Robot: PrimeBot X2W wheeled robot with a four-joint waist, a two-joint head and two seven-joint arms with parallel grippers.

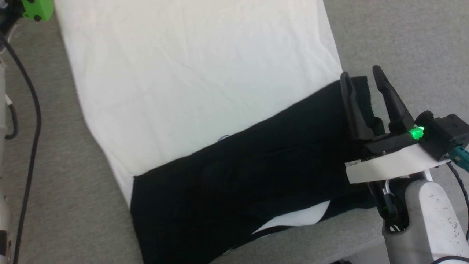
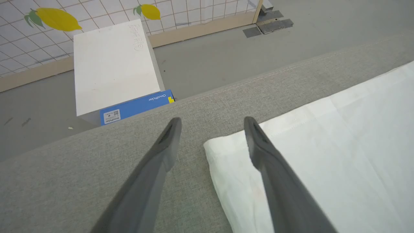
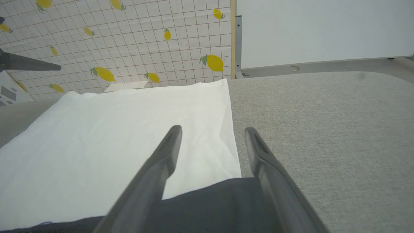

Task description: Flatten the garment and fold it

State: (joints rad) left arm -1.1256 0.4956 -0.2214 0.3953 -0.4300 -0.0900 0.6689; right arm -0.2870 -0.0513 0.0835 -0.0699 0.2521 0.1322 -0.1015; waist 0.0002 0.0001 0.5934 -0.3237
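The garment point(image 1: 201, 73) lies spread on a grey padded surface point(image 1: 384, 36), its white body flat and running to the far side. Its black sleeves point(image 1: 256, 172) are laid across the near part as a dark band. My right gripper point(image 1: 361, 72) stands open over the right end of that band. In the right wrist view its fingers point(image 3: 212, 128) straddle the garment's right edge where black point(image 3: 220, 200) meets white point(image 3: 129, 129), with nothing held. My left gripper point(image 2: 212, 120) is open just above a far corner of the white hem point(image 2: 323, 145), empty.
Beyond the surface's edge, a white box with a blue side point(image 2: 113, 64) stands on the floor. A lemon-patterned grid wall point(image 3: 129, 42) is behind it. A black cable point(image 1: 33, 110) hangs at the left. Bare grey padding point(image 3: 323, 129) lies right of the garment.
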